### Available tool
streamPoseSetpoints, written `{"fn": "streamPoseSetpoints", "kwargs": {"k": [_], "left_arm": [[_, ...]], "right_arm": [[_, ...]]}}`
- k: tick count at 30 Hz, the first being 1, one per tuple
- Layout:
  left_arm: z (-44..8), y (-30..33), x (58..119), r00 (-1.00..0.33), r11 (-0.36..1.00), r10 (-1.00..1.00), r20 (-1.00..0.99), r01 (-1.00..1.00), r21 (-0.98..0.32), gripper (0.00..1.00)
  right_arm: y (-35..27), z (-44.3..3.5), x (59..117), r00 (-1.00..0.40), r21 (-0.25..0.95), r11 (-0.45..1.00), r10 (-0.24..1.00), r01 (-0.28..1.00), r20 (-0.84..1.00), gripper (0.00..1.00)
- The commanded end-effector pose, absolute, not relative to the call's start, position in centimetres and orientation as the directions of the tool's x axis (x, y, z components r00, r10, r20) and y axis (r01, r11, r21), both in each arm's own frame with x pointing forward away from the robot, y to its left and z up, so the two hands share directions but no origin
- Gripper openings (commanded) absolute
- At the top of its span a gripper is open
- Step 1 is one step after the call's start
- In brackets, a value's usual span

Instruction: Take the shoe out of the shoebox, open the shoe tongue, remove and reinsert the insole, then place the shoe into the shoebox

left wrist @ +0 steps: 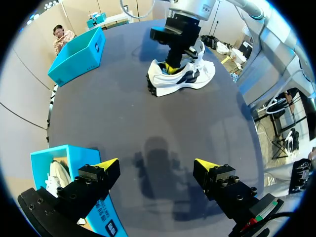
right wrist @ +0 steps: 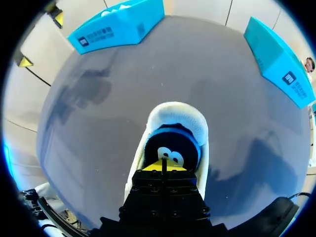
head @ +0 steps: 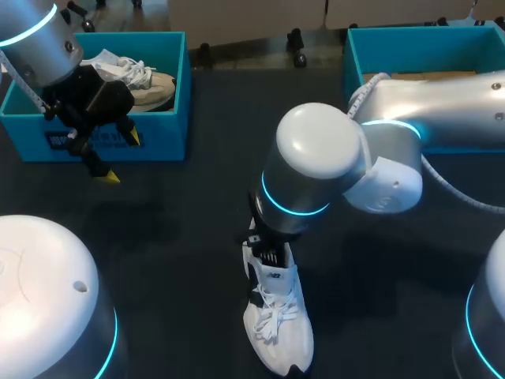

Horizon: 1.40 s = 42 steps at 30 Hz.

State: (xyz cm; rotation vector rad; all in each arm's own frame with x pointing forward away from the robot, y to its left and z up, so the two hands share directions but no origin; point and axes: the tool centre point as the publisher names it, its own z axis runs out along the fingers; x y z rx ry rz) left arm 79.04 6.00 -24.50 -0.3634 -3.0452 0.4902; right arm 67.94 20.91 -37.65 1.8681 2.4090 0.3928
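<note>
A white shoe (head: 280,332) with black trim and white laces stands upright on the dark table, toe toward the front edge. My right gripper (right wrist: 163,165) is shut, its yellow tips pressed together inside the shoe's opening (right wrist: 173,113), right over the dark insole (right wrist: 173,145). Whether the tips pinch the insole is hidden. From the left wrist view the right gripper (left wrist: 172,64) reaches down into the shoe (left wrist: 180,79). My left gripper (head: 118,156) hangs open and holds nothing, in front of the left shoebox (head: 166,118), well away from the shoe.
The blue left shoebox (left wrist: 44,163) holds another light-coloured shoe (head: 146,83). A second blue shoebox (head: 355,55) stands at the back right, behind my right arm. Open dark tabletop (head: 197,205) lies between the boxes and the shoe.
</note>
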Motion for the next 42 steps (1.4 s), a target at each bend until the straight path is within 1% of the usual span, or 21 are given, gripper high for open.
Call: {"fn": "streamPoseSetpoints", "kwargs": {"k": [1,10,18,24,28,34,42], "left_arm": [[-24.5,6.0,79.1,-0.972,0.923,0.236,-0.001,0.224,-0.312,1.0],[-24.5,6.0,79.1,-0.972,0.923,0.236,-0.001,0.224,-0.312,1.0],[-24.5,6.0,79.1,-0.972,0.923,0.236,-0.001,0.224,-0.312,1.0],[-24.5,6.0,79.1,-0.972,0.923,0.236,-0.001,0.224,-0.312,1.0],[-24.5,6.0,79.1,-0.972,0.923,0.236,-0.001,0.224,-0.312,1.0],[-24.5,6.0,79.1,-0.972,0.923,0.236,-0.001,0.224,-0.312,1.0],[-24.5,6.0,79.1,-0.972,0.923,0.236,-0.001,0.224,-0.312,1.0]], "right_arm": [[21.2,-39.5,67.9,-0.25,0.23,0.218,0.961,0.948,0.118,0.0],[21.2,-41.1,67.6,-0.23,0.206,0.197,0.961,0.959,0.154,0.0],[21.6,-36.8,67.4,-0.238,0.262,0.21,0.968,0.942,0.079,0.0],[21.5,-35.2,68.7,-0.263,0.283,0.243,0.964,0.928,0.034,0.0],[21.2,-35.7,69.8,-0.276,0.284,0.254,0.96,0.924,0.038,0.0],[20.8,-37.0,71.1,-0.277,0.273,0.243,0.956,0.931,0.094,0.0],[21.0,-38.7,71.7,-0.272,0.271,0.233,0.955,0.934,0.115,0.0]]}}
